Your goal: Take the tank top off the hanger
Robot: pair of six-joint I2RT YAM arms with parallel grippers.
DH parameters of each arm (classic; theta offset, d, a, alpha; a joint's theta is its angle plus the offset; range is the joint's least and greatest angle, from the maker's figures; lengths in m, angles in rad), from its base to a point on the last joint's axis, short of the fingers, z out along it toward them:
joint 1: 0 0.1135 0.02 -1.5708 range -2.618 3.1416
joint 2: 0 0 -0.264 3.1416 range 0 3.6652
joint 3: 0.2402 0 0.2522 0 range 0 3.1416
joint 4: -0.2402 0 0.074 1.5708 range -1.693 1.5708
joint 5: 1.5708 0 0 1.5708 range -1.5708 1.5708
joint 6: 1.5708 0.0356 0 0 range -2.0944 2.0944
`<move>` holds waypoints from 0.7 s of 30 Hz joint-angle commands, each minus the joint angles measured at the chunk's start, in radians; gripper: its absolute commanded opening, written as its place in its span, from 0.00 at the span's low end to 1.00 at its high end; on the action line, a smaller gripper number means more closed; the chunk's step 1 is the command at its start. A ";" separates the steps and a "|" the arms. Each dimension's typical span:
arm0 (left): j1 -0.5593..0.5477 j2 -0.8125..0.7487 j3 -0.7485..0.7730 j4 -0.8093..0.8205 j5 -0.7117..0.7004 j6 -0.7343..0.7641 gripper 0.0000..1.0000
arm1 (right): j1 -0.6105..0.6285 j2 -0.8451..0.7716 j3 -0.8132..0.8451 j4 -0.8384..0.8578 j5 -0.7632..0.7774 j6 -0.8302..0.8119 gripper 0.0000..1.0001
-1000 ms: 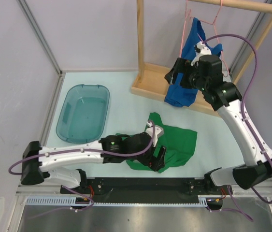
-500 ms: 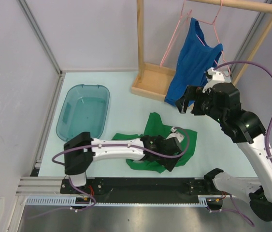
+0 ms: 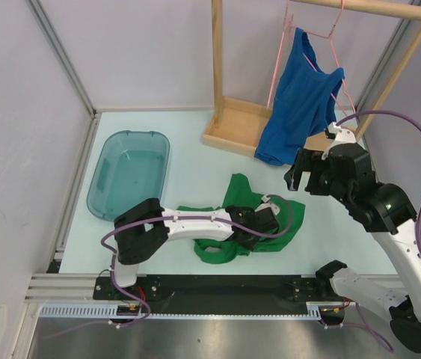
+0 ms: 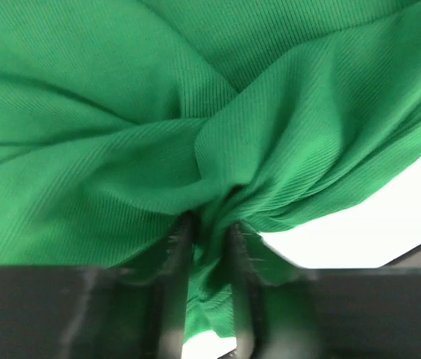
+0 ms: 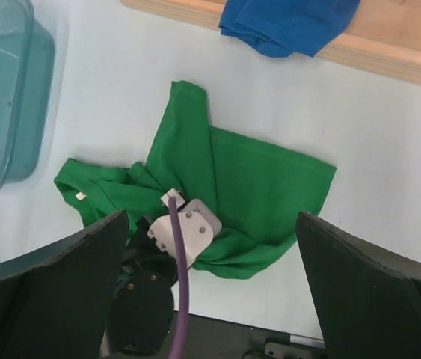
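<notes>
Left end effector (image 4: 206,232) clamped on a fold of green garment (image 3: 259,217), lower center on desk (image 3: 195,161). Right end effector (image 3: 298,172) spread wide, holding nothing, right of center. Blue tank top (image 3: 300,97) on pink hanger (image 3: 332,35), upper right, wooden rack (image 3: 229,131).

No legible text, brand, number or sign is found in any view. A small white tag (image 5: 81,196) is noted at the edge of the crumpled green ribbed fabric garment (image 5: 255,187); any print on it is too small to be read.
</notes>
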 commanded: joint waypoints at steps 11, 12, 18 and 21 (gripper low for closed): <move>0.419 -0.649 -0.072 -0.039 0.215 0.071 0.00 | 0.002 -0.066 -0.021 0.032 0.025 -0.013 1.00; 0.459 -0.718 -0.061 -0.062 0.224 0.080 0.00 | 0.002 -0.063 -0.015 0.034 0.022 -0.011 1.00; 0.682 -0.853 0.155 -0.217 0.110 0.146 0.00 | 0.002 -0.080 -0.034 0.063 -0.012 0.004 1.00; 0.768 -0.909 0.241 -0.228 -0.019 0.189 0.00 | 0.004 -0.069 -0.020 0.061 -0.021 0.009 1.00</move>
